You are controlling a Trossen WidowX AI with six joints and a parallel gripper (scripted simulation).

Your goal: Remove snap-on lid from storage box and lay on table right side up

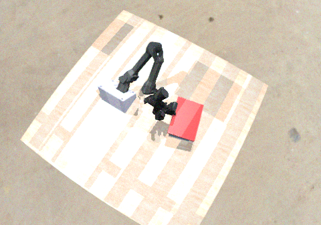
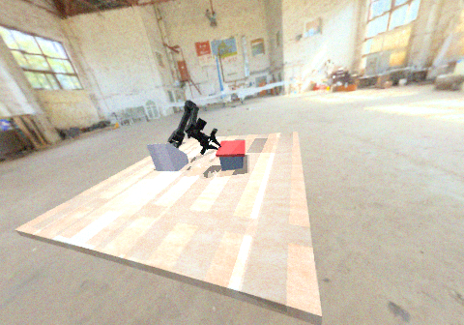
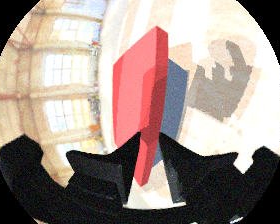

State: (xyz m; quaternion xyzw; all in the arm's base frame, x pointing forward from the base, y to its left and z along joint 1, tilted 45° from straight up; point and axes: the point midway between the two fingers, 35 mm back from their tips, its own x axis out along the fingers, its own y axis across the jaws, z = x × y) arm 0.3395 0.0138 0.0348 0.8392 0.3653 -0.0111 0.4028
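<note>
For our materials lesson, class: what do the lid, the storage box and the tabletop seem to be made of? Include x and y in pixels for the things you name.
Lid (image 1: 187, 119) (image 2: 232, 148) (image 3: 136, 95): probably plastic, smooth red, evenly coloured; painted metal is possible.
Storage box (image 2: 232, 162) (image 3: 175, 100): likely plastic, plain dark blue sides.
Tabletop (image 1: 134, 165) (image 2: 174, 219): looks like pale wood, shown by plank-like strips; finish unclear.
</note>
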